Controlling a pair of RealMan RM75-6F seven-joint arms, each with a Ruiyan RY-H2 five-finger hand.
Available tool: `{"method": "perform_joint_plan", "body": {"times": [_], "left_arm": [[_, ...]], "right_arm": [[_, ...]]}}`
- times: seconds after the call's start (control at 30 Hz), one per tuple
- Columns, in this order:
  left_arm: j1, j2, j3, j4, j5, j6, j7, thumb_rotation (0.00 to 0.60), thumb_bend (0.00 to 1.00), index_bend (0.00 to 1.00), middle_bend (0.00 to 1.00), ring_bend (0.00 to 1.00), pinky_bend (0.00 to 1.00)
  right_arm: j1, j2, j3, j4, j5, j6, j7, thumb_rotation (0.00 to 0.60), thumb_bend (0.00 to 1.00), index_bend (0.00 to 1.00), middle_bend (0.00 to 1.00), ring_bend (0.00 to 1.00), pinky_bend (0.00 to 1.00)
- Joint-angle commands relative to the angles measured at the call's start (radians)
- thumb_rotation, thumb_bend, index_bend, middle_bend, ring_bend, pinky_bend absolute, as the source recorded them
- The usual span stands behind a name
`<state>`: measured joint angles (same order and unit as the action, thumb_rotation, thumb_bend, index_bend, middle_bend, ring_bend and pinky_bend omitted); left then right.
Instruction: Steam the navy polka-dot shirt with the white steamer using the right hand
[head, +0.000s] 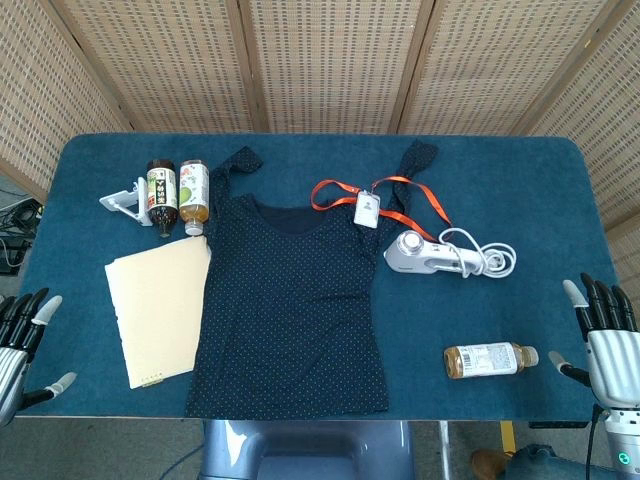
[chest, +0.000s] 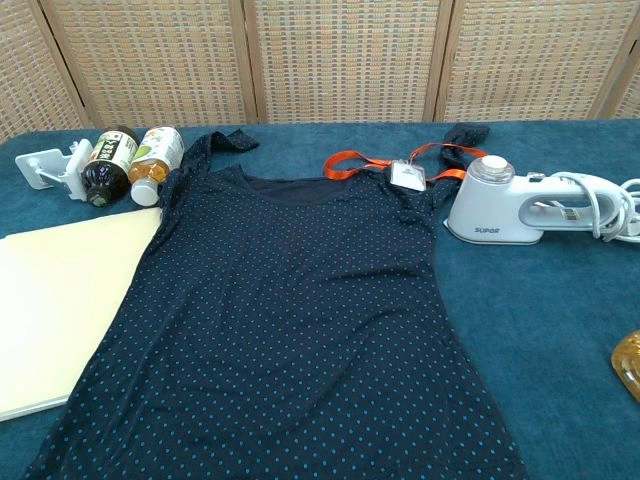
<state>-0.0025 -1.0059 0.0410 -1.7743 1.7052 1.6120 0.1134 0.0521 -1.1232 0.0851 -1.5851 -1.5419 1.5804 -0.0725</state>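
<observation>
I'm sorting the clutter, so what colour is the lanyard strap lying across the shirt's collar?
Orange. The lanyard shows best in the head view.

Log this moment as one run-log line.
stage: pre-grasp | steamer: untouched, right of shirt | right robot hand: open | left robot hand: open

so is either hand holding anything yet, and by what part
Nothing is held. The left hand and right hand are both open at the table's near edge, and the white steamer lies untouched beside the shirt.

Your left robot hand (head: 22, 345) is cut by the head view's left edge. The chest view crops the shirt (chest: 290, 330) hem, and the bottle (chest: 628, 365) shows only a sliver.
</observation>
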Motion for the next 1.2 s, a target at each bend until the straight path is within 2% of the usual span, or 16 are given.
{"method": "perform_joint_plan", "body": {"times": [0.03,0.27,0.37,0.5,0.67,0.77,1.0,1.2], "left_arm": [[0.0,0.0,-0.001,-0.001,-0.003,-0.001,0.0,0.6,0.0,0.0,0.0,0.0,0.0],[-0.007,-0.003,-0.013,0.006,-0.023,-0.01,-0.004,0.6,0.0,0.0,0.0,0.0,0.0],[-0.014,-0.008,-0.018,0.007,-0.031,-0.025,0.007,0.6,0.0,0.0,0.0,0.0,0.0],[-0.024,-0.017,-0.025,0.005,-0.054,-0.048,0.025,0.6,0.0,0.0,0.0,0.0,0.0],[-0.038,-0.025,-0.043,-0.005,-0.104,-0.079,0.049,0.6,0.0,0.0,0.0,0.0,0.0],[-0.046,-0.029,-0.052,-0.01,-0.126,-0.094,0.063,0.6,0.0,0.0,0.0,0.0,0.0],[-0.068,-0.038,-0.073,-0.022,-0.187,-0.139,0.09,0.6,0.0,0.0,0.0,0.0,0.0],[-0.085,-0.04,-0.087,-0.024,-0.23,-0.171,0.102,0.6,0.0,0.0,0.0,0.0,0.0]], "right_arm": [[0.0,-0.001,-0.002,0.001,0.0,-0.003,-0.001,0.6,0.0,0.0,0.0,0.0,0.0],[0.02,-0.01,-0.007,0.004,-0.004,-0.042,-0.004,0.6,0.0,0.0,0.0,0.0,0.0],[0.076,-0.008,0.005,-0.001,-0.003,-0.124,-0.009,0.6,0.0,0.0,0.0,0.0,0.0],[0.183,-0.016,0.051,0.008,0.017,-0.254,-0.055,0.6,0.01,0.0,0.0,0.0,0.0],[0.327,-0.076,0.116,0.045,0.092,-0.44,-0.076,0.6,0.23,0.0,0.0,0.0,0.0],[0.388,-0.12,0.141,0.089,0.129,-0.509,-0.106,0.6,0.32,0.0,0.0,0.0,0.0],[0.503,-0.247,0.181,0.22,0.246,-0.637,-0.21,0.6,0.4,0.0,0.0,0.0,0.0],[0.562,-0.346,0.183,0.337,0.31,-0.682,-0.28,0.6,0.43,0.0,0.0,0.0,0.0]]}}
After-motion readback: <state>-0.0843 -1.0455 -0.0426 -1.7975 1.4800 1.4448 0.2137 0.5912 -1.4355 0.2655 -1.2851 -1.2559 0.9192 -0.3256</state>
